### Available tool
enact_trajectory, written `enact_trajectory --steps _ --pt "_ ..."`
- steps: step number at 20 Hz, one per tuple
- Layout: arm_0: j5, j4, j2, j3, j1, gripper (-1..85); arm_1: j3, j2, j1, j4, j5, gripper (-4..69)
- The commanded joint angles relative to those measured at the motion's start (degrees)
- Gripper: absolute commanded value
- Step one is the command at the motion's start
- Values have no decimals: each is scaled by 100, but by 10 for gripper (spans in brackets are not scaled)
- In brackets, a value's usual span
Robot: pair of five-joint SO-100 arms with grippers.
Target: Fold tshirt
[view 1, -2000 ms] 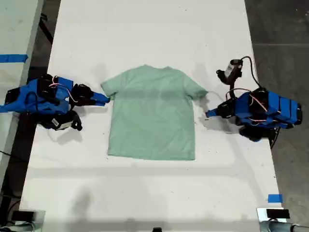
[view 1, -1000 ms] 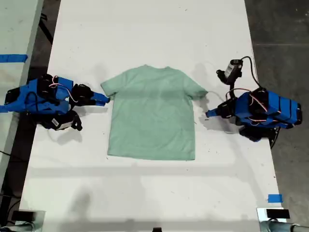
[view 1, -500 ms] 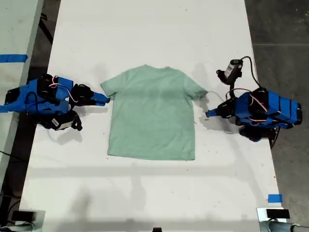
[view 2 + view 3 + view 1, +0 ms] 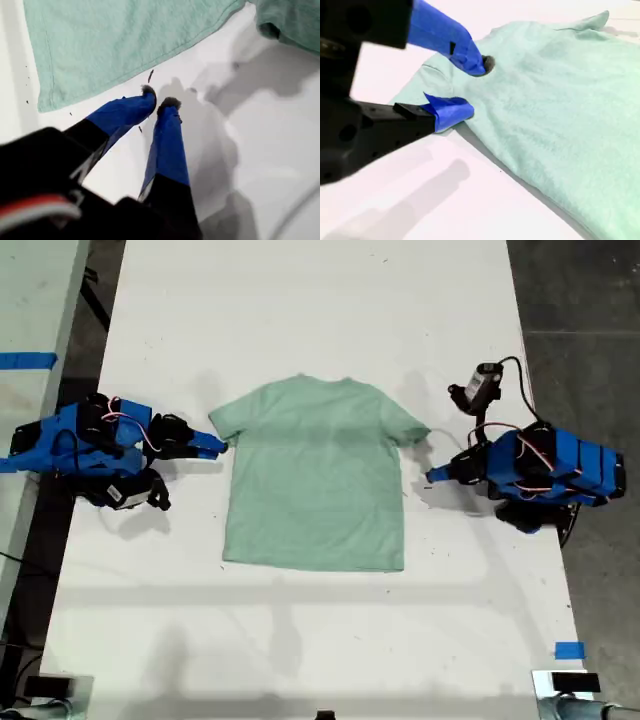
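The pale mint-green tshirt (image 4: 315, 475) lies flat and spread out in the middle of the white table, neck toward the far edge. My first gripper (image 4: 431, 477) is on the arm at the exterior view's right. It rests low over bare table just off the shirt's side edge, below the sleeve. In its wrist view the blue fingertips (image 4: 159, 98) are shut with nothing between them, short of the tshirt (image 4: 115, 40). My second gripper (image 4: 220, 446), on the arm at the exterior view's left, stands open (image 4: 467, 85) at the other sleeve's edge, one finger above the tshirt (image 4: 555, 100).
The white table (image 4: 300, 640) has bare room in front of and behind the shirt. A small camera on a cable (image 4: 482, 383) sticks up by the arm at the exterior view's right. Blue tape (image 4: 570, 650) marks the near corner there. Dark floor lies beyond that edge.
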Motion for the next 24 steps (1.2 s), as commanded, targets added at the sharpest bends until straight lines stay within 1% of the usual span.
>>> enact_trajectory --steps 1,14,15,17,19,21,23,24 --pt "-62 9 615 35 123 114 -44 35 26 70 -79 56" --pt "-62 9 615 35 -9 115 -44 35 26 70 -79 56" --pt "-97 26 615 35 53 117 -44 35 26 70 -79 56" --pt "-97 26 615 35 615 129 -44 35 26 70 -79 56" --pt "-62 26 615 35 1011 206 -44 35 26 70 -79 56" --pt "-97 26 615 35 1107 204 -44 35 26 70 -79 56" --pt "-62 26 615 35 844 200 -44 35 26 70 -79 56" --pt "-62 26 615 35 800 164 -44 35 26 70 -79 56"
